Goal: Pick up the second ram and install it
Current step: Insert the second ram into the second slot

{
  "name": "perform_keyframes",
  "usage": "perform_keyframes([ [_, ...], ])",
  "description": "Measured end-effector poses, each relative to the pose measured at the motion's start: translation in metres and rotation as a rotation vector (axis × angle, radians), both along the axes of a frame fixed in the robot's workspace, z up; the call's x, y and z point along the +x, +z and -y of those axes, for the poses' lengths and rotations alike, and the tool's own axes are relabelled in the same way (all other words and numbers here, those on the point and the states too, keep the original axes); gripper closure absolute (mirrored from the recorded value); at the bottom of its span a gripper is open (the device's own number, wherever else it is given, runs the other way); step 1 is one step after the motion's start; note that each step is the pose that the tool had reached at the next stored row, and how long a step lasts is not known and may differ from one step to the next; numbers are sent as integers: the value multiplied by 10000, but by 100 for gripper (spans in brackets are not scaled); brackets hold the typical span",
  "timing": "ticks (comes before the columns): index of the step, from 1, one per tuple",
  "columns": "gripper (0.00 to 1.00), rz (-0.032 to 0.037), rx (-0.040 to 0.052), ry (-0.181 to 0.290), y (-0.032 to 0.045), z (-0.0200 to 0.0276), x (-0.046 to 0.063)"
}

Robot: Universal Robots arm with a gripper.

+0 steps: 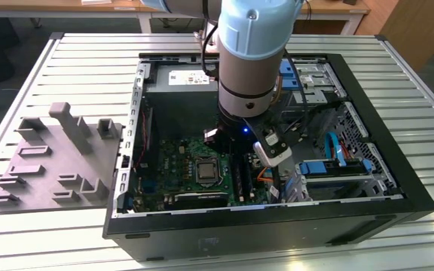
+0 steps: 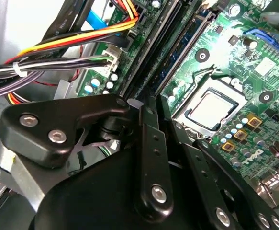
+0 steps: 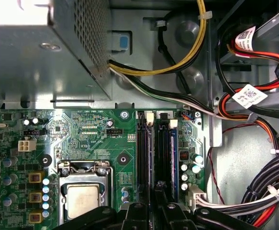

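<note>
Hovering low over the motherboard (image 1: 194,169) inside the open case (image 1: 270,220), at about three o'clock of the processor socket (image 3: 82,199), with the tool (image 3: 151,211) straddling the memory slots (image 3: 156,153), its jaws nearly closed, and the second ram (image 3: 173,158) apparently sitting seated there already.

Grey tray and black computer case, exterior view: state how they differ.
The grey tray is smaller, pale and moulded with upright posts; the computer case is larger, black and open-topped. The arm reaches into the case, not the tray. Both rest on the slatted table.
</note>
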State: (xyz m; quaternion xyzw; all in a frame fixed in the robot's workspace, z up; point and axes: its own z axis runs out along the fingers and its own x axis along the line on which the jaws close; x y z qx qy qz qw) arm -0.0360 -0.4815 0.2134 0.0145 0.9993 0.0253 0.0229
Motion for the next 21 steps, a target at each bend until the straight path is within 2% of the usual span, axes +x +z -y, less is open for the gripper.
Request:
perform_keyframes([
  [4,80,-1,-3,1,25,0,0],
  [12,80,-1,-4,1,237,1,0],
  [21,82,0,-2,1,245,0,0],
])
